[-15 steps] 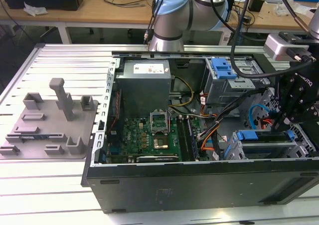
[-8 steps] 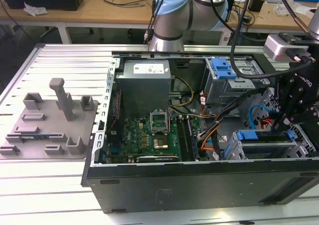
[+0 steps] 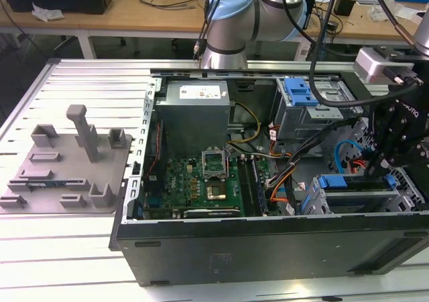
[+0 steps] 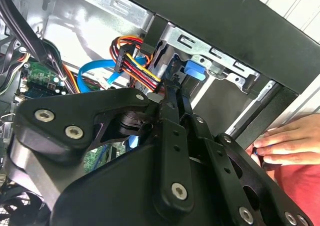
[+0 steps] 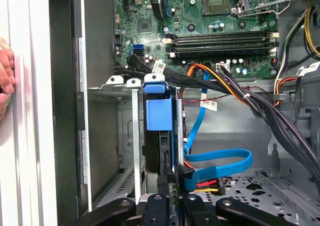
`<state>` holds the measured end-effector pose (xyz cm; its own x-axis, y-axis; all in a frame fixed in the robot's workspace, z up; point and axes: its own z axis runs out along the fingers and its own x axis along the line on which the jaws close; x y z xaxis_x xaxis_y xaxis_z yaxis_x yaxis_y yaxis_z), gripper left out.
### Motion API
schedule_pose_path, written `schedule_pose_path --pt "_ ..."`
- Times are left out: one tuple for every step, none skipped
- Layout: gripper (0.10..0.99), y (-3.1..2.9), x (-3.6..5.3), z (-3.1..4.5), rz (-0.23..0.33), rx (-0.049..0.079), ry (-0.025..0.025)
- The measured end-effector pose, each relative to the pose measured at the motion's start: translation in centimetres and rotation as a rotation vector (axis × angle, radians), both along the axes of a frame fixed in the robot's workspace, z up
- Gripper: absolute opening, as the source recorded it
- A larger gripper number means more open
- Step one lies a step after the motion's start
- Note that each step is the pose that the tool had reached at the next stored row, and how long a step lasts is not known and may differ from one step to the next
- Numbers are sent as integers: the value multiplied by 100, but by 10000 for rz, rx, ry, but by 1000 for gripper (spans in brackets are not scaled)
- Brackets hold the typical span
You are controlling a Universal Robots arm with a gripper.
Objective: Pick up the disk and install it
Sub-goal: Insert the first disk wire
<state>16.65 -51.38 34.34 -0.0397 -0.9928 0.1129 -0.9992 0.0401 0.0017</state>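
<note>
The disk [image 5: 159,113] stands on edge in the metal drive cage [image 5: 112,88] at the case's front corner, its bright blue carrier end facing the motherboard. In the exterior view its blue carrier [image 3: 337,181] lies along the cage top at the lower right of the case. My gripper [image 5: 170,198] reaches in from the opposite end, its two black fingers [image 5: 161,202] close together on the disk's dark narrow edge. In the second wrist view the fingers [image 4: 170,110] point at the blue carrier tab [image 4: 194,70]. From outside, the gripper [image 3: 387,168] hangs over the cage.
A person's hands hold a small dark object outside the case wall [image 5: 62,100]. Blue data cables [image 5: 220,158] and orange-yellow power wires [image 5: 210,73] hang close beside the cage. The motherboard [image 3: 201,181], power supply [image 3: 194,111] and an upper bay with a blue latch [image 3: 299,91] occupy the case. A grey fixture plate [image 3: 67,161] lies outside it.
</note>
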Motion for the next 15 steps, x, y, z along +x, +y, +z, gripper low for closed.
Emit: schedule_pose_path --pt "169 0 0 -1 -1 0 0" --pt "169 0 0 -2 0 0 0" --pt "169 0 0 -5 -1 0 0" --pt "169 0 0 -7 0 0 0" --pt "169 -1 0 -10 -1 0 0" --pt "169 -1 0 -12 -1 0 0" --pt "169 -2 0 -14 -1 0 0" --pt "169 -2 0 -14 -1 0 0" --pt "169 -3 0 -16 -1 0 0" --pt "169 -3 0 -17 -2 -1 0" --pt "169 -4 0 -18 -2 -1 0" --pt "169 -4 0 -19 -2 -1 -1" --pt "169 -4 0 -20 -2 0 0" --pt "169 -5 0 -21 -2 0 0" --pt "169 -5 0 -22 -2 0 0"
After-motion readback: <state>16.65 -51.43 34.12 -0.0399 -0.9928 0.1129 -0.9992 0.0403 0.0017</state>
